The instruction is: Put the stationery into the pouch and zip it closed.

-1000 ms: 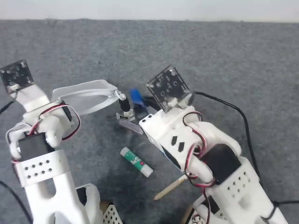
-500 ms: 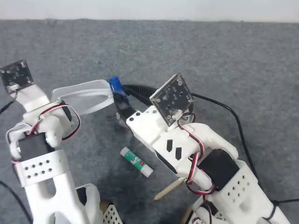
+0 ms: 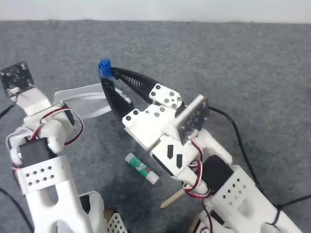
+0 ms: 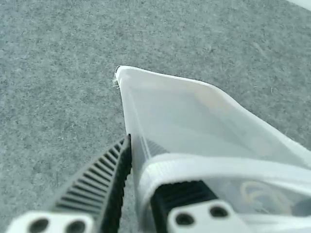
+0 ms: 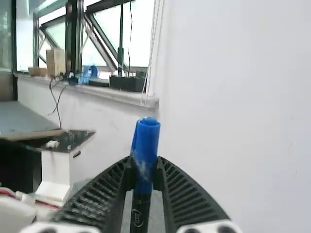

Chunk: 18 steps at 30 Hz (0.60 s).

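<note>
high camera looks down on the table (image 3: 252, 63); left wrist close over pouch (image 4: 194, 121); right wrist faces wall (image 5: 233, 97).

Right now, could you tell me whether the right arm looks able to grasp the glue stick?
Probably not yet: the right gripper is shut on the blue marker, held up near the pouch. The glue stick itself lies uncovered on the carpet.
</note>
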{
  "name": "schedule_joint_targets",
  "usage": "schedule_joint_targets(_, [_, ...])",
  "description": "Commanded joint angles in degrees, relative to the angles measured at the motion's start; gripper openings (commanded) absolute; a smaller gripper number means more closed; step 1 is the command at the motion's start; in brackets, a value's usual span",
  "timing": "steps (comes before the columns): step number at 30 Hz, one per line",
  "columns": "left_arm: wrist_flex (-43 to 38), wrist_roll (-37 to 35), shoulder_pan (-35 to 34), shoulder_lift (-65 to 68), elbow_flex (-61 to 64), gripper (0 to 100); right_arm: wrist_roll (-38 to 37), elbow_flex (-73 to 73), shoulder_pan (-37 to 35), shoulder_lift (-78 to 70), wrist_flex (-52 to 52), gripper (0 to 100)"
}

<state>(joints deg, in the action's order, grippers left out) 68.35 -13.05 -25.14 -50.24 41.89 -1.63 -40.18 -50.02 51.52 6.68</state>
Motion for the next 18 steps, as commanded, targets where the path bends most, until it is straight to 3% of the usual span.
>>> schedule_joint_targets(1, [-2.11, -0.62, 0.53, -0.44, -2.68, 1, -0.79, -1.23, -2.07, 1.8, -6.11, 0.6])
schedule_joint_targets(13, [-1.58, -2.81, 8.26, -0.18, -6.2, 1, -0.88, -16.26, -4.88, 1.8, -31.43, 0.6])
schedule_joint_targets(18, [-1.58, -2.99, 8.26, -0.09, -6.64, 1, -0.88, -19.96, -3.21, 1.8, -36.0, 0.6])
